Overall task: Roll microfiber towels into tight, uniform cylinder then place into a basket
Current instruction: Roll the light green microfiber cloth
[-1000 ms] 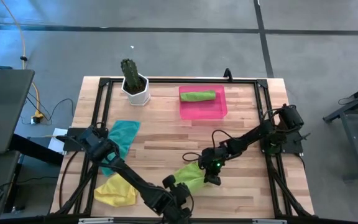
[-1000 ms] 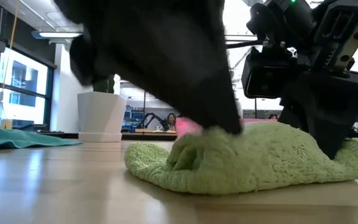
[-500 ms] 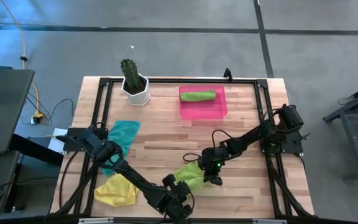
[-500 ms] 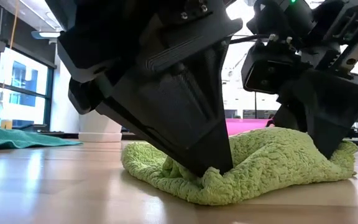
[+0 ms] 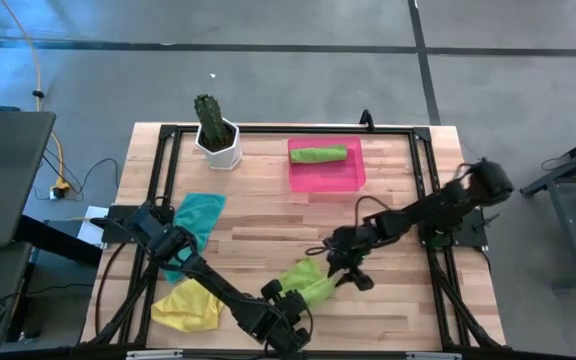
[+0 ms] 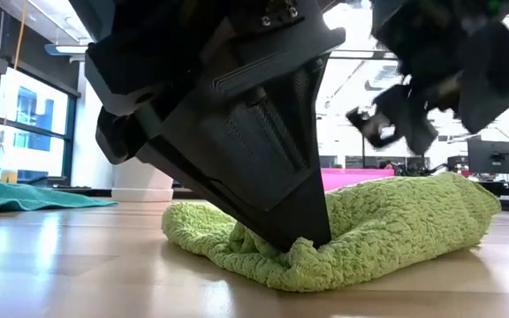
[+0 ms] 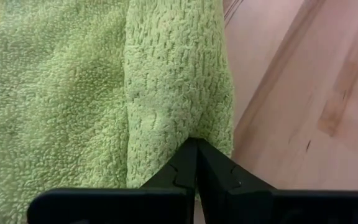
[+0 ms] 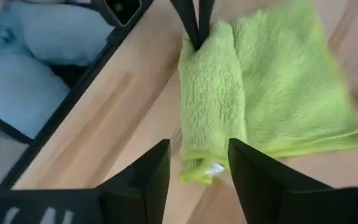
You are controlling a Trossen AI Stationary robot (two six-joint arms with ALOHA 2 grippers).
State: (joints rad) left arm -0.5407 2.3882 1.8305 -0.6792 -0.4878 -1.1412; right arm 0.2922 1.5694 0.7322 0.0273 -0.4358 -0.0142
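L hand (image 7: pixel 196 163) clenched on the rolled edge of the lime towel (image 5: pixel 306 281) at desk (image 5: pixel 268 225) front-centre, tips pressed down. R hand (image 8: pixel 197 163) released, fingers apart, lifted just above the towel's other end, not touching. 1 green roll (image 5: pixel 318 154) sits in pink basket (image 5: pixel 327 177) at desk's far side.

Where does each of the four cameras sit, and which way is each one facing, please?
High view: above the table, looking straight down; both arms, pink basket, teal towel, yellow towel.
Low view: at table-top height, looking level across; left gripper pinning the green towel, right gripper raised.
Left wrist view: on the left arm, looking past its shut fingers onto the towel fold.
Right wrist view: on the right arm, above the towel, its open fingers showing.
All four views share the green towel.
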